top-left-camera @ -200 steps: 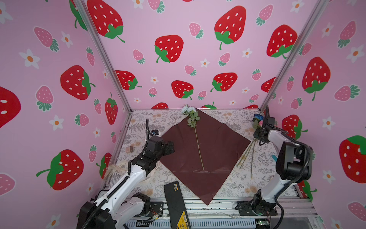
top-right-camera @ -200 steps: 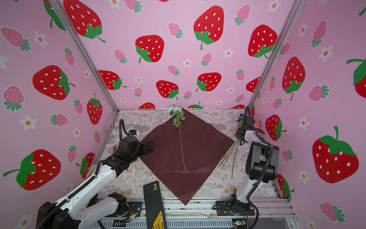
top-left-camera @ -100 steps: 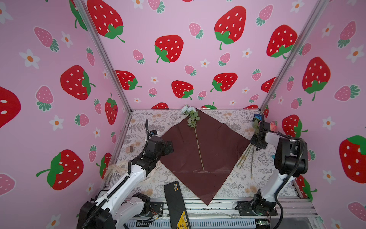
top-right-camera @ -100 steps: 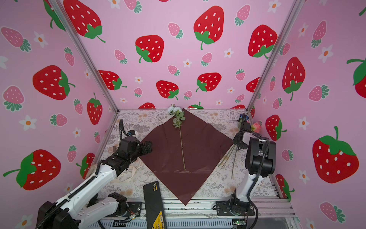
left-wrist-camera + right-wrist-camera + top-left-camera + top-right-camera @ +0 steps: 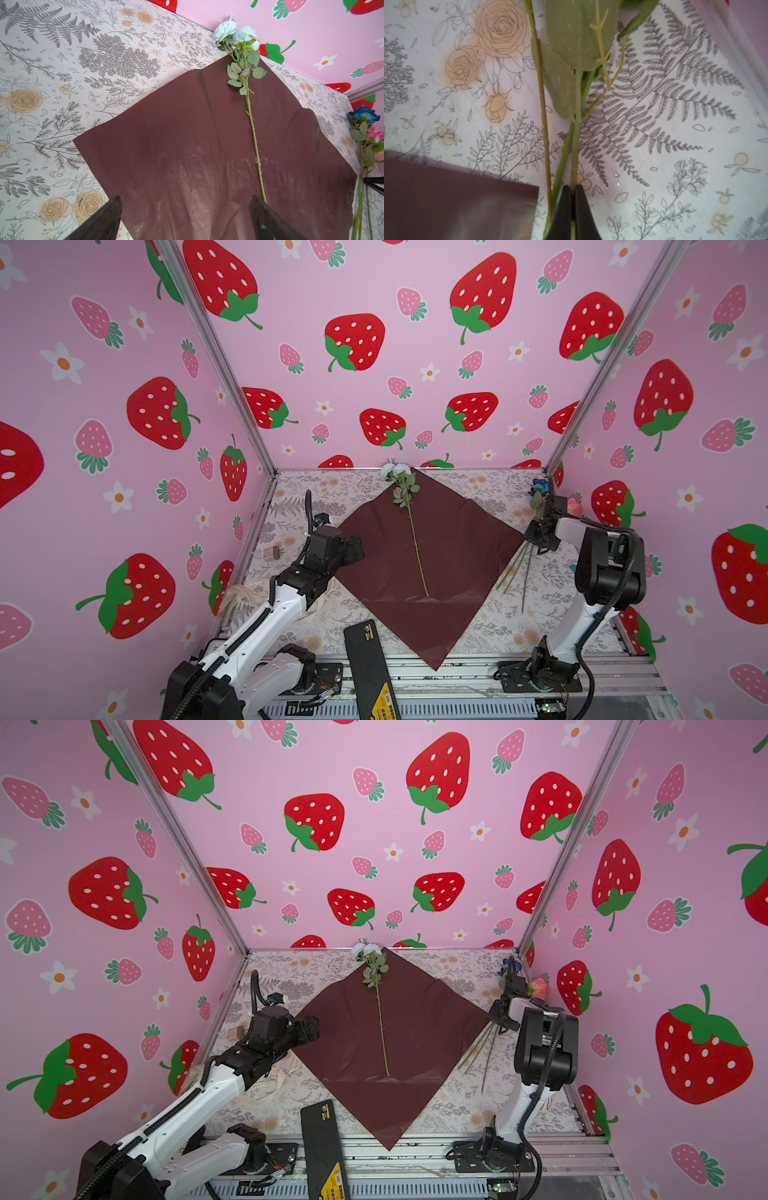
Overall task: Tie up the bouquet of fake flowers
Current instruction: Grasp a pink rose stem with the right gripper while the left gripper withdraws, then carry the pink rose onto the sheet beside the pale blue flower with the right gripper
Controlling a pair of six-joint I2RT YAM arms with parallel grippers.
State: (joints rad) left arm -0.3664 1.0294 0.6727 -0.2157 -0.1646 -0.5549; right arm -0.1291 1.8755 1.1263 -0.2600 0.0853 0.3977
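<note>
The dark red wrapping paper [image 5: 457, 556] lies as a flat diamond on the floral table. One pale blue-white flower [image 5: 415, 539] lies along its middle, blooms toward the back wall. The bouquet's other flowers lie off the paper's right corner, with a dark blue bloom [image 5: 540, 485] and a pink bloom [image 5: 575, 504]. My right gripper [image 5: 540, 537] is down on their stems. In the right wrist view it [image 5: 573, 188] is shut on one green stem [image 5: 576, 145], with two other stems [image 5: 543, 104] beside it. My left gripper [image 5: 185, 199] hangs open over the paper's left corner.
A cream ribbon [image 5: 245, 597] lies bunched at the left front beside the left arm. A black flat device [image 5: 370, 668] sits at the front edge. A small brown block [image 5: 271, 552] rests by the left wall. Pink strawberry walls enclose three sides.
My right gripper has moved down along the stems toward the paper's right corner and shut on one stem. The left arm has not moved.
</note>
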